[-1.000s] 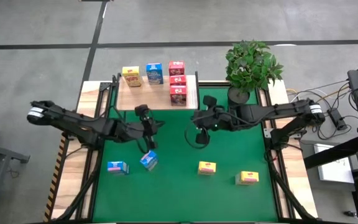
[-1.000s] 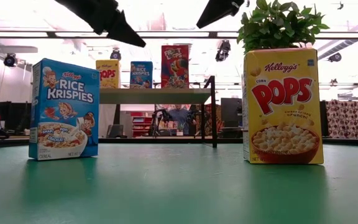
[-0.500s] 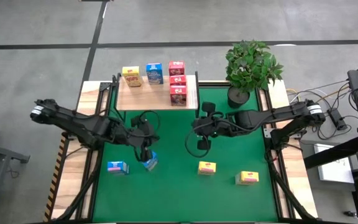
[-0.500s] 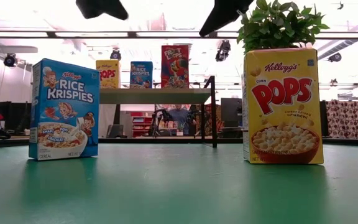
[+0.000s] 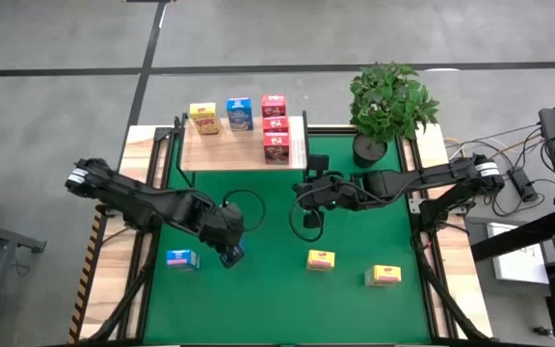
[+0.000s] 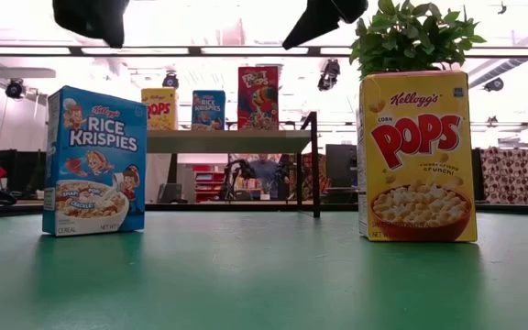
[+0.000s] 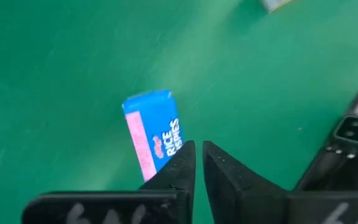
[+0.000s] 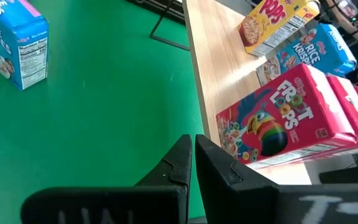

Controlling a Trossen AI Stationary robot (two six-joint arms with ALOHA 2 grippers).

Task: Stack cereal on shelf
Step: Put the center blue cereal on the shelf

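Note:
The wooden shelf (image 5: 227, 156) stands at the far edge and carries a yellow box (image 5: 202, 118), a blue box (image 5: 240, 113) and three pink-red boxes (image 5: 275, 125). On the green mat rest two blue boxes (image 5: 181, 258) (image 5: 232, 254) and two yellow boxes (image 5: 321, 258) (image 5: 384, 276). My left gripper (image 5: 227, 234) is shut and hangs over the second blue box (image 7: 154, 134), high above the mat in the low view (image 6: 90, 16). My right gripper (image 5: 306, 193) is shut and hovers mid-mat near the shelf's right front post, with the pink-red boxes (image 8: 278, 121) ahead of it.
A potted plant (image 5: 389, 101) stands at the far right corner beside the shelf. Thin black posts (image 6: 314, 165) rise at the shelf's corners. Black cables loop over the mat near both grippers (image 5: 308, 220). Bare mat lies in the middle near the front edge (image 5: 277, 299).
My left gripper has travelled from the middle of the mat toward the near edge and now stands over the blue box nearest the centre. My right gripper has shifted slightly toward the near edge. No box has moved.

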